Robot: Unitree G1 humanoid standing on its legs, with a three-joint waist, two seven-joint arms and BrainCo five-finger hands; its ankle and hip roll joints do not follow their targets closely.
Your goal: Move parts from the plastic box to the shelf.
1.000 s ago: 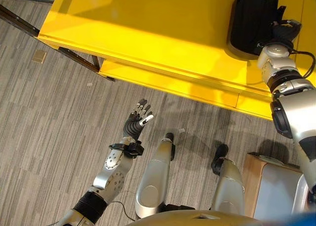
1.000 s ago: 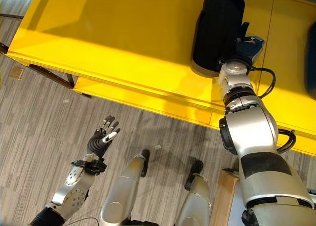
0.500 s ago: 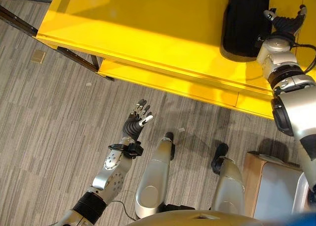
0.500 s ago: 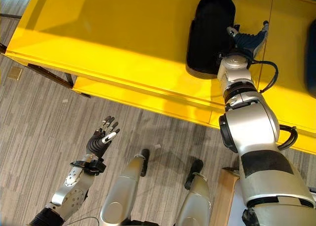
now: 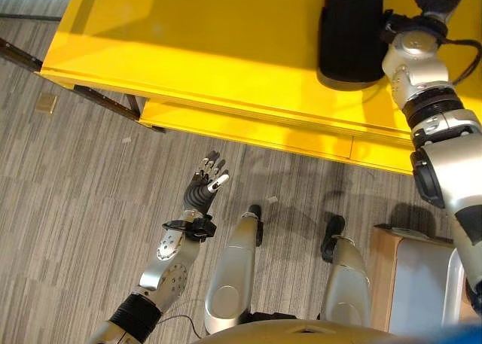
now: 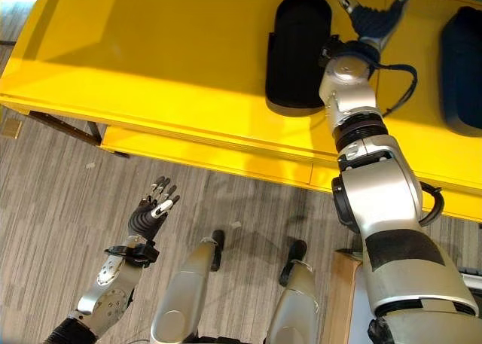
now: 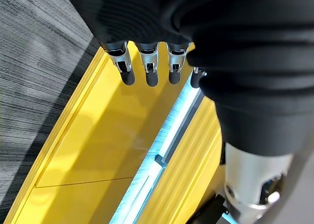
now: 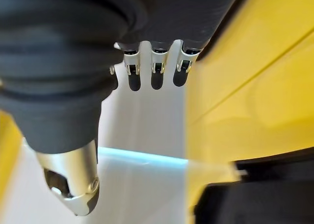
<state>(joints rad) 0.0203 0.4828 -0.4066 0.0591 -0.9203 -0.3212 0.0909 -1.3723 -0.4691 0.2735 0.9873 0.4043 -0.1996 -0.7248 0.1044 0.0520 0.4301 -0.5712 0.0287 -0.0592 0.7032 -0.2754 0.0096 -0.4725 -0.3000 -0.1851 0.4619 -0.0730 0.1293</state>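
Note:
A black moulded part (image 6: 297, 50) lies on the top of the yellow shelf (image 5: 211, 43), near its right end. My right hand (image 6: 373, 13) hovers just beyond and to the right of that part, open with fingers spread and holding nothing. The right wrist view shows its straight fingers (image 8: 152, 74) and an edge of the black part (image 8: 230, 204). My left hand (image 5: 205, 187) is raised over the floor in front of the shelf, open and empty. A second dark part (image 6: 461, 62) rests on the shelf at the far right.
A lower yellow ledge (image 5: 248, 126) juts out under the shelf top. A pale box on a brown stand (image 5: 418, 284) sits at the lower right by my right side. A small tan square (image 5: 47, 103) lies on the grey carpet at the left.
My right hand, which was against the black part a second ago, has come off it and risen above the shelf with fingers spread. The camera has shifted. The left hand stays raised.

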